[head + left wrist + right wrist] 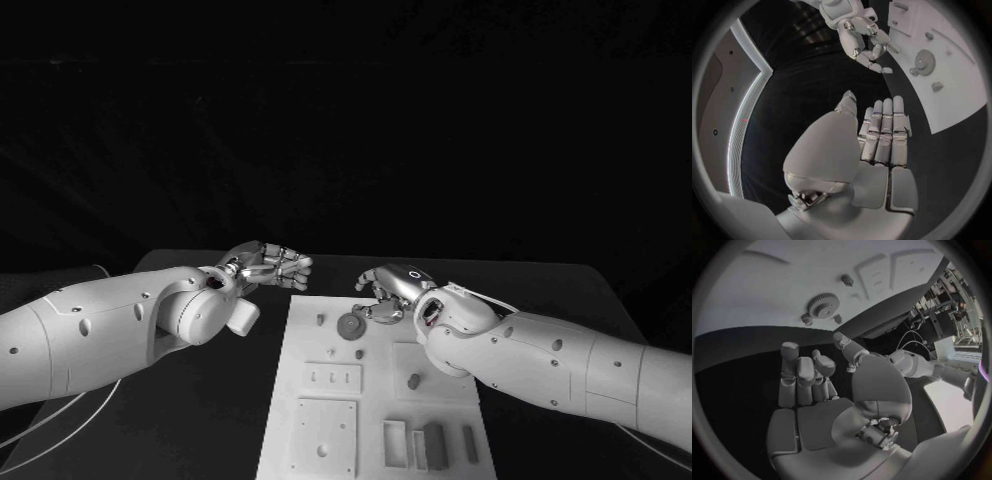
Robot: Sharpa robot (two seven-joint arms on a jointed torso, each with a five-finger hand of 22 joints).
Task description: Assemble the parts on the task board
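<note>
Left hand (271, 267): held off the board's far left corner, over bare table; fingers are laid side by side and curled, nothing is gripped. It is judged to be parked clear of the work.
Right hand (387, 295): hung over the board's far end, fingers bent downward, nothing seen held; whether the board is touched cannot be told.
Board (454, 420): a flat, matte white plate, long axis from 12 to 6 o'clock, with raised rectangular blocks and slots toward 6.
Gear (348, 326): a small toothed disc, lying flat on the board at about 8 o'clock from the right hand, probably the next part to be picked.
Table (173, 430): black, dull.
</note>
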